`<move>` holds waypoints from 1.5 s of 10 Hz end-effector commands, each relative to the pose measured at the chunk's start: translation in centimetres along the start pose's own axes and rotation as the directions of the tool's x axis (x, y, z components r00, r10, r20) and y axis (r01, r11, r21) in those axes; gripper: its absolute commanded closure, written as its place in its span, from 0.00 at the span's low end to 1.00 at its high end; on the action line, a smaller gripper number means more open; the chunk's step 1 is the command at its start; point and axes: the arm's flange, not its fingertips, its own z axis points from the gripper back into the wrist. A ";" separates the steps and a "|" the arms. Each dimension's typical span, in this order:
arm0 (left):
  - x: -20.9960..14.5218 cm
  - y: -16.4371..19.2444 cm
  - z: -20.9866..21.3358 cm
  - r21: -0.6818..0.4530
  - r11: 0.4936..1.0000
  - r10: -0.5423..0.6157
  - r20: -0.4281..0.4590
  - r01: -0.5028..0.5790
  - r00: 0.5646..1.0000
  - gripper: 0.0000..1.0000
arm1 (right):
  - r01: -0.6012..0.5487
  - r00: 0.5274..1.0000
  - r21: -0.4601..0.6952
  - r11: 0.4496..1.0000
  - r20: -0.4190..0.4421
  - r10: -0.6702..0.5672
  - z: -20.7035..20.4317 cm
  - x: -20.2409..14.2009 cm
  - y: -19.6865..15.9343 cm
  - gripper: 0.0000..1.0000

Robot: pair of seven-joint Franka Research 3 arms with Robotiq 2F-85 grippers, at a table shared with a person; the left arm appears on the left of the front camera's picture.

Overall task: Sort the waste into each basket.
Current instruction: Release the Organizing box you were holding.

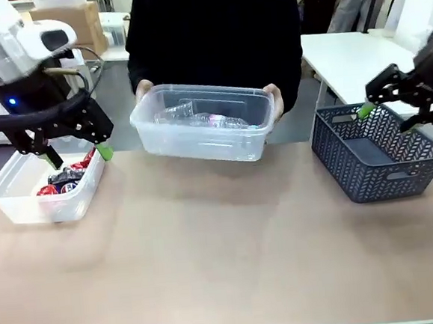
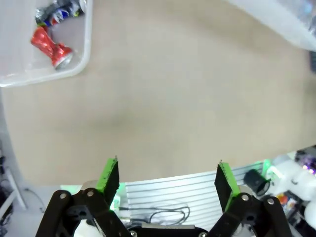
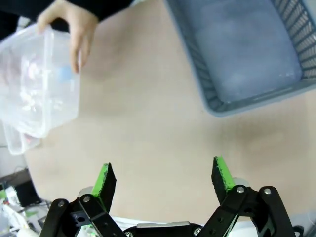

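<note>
Waste all binned: red-and-silver metal cans in clear plastic tub under my left gripper; clear bottles in person-held clear tub mid-worktop, nearer left. Right gripper over dark lattice basket. Both sets of fingers open, empty.

The person's hands are mostly hidden behind the clear tub they hold; the bottles inside that tub look blurry and can't be counted, and the tub's far end is cut off in the right wrist view

The light is bright and even, with only soft faint shadows on the tabletop. The wrist views bend at their edges; the front view is slightly soft.
</note>
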 end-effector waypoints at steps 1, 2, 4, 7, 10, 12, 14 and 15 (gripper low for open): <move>-0.3 0.3 -1.3 0.005 0.999 -0.037 -0.030 0.037 0.999 0.00 | 0.023 1.000 -0.012 1.000 -0.004 -0.023 -0.7 0.0 -1.1 0.00; -0.9 -0.3 -1.6 -0.020 0.997 -0.069 -0.048 0.068 0.996 0.00 | 0.014 0.995 0.101 0.995 -0.095 -0.004 -0.6 -2.0 -0.9 0.00; -4.0 3.1 -0.9 -0.250 0.968 0.002 -0.112 -0.030 0.994 0.00 | 0.079 0.989 0.082 0.993 -0.129 -0.068 -0.4 -4.6 -3.9 0.00; -6.9 4.8 0.4 -0.560 0.827 -0.072 -0.018 0.050 0.997 0.00 | 0.031 0.975 0.471 0.882 -0.209 0.077 2.8 -6.2 -7.2 0.00; -10.3 15.2 6.2 -0.903 0.425 0.427 0.145 -0.057 0.893 0.00 | 0.488 0.872 0.689 0.536 -0.408 -0.270 8.5 -5.4 -14.6 0.00; -6.9 19.4 5.9 -0.891 0.401 0.477 0.004 -0.213 0.879 0.00 | 0.593 0.799 0.610 0.525 -0.360 -0.482 7.5 -6.4 -14.6 0.00; -8.5 16.5 10.8 -0.821 0.557 0.337 0.086 -0.125 0.937 0.00 | 0.404 0.913 0.676 0.616 -0.338 -0.229 9.4 -5.8 -15.4 0.00; -8.5 16.5 10.8 -0.821 0.557 0.337 0.086 -0.125 0.937 0.00 | 0.404 0.913 0.676 0.616 -0.338 -0.229 9.4 -5.8 -15.4 0.00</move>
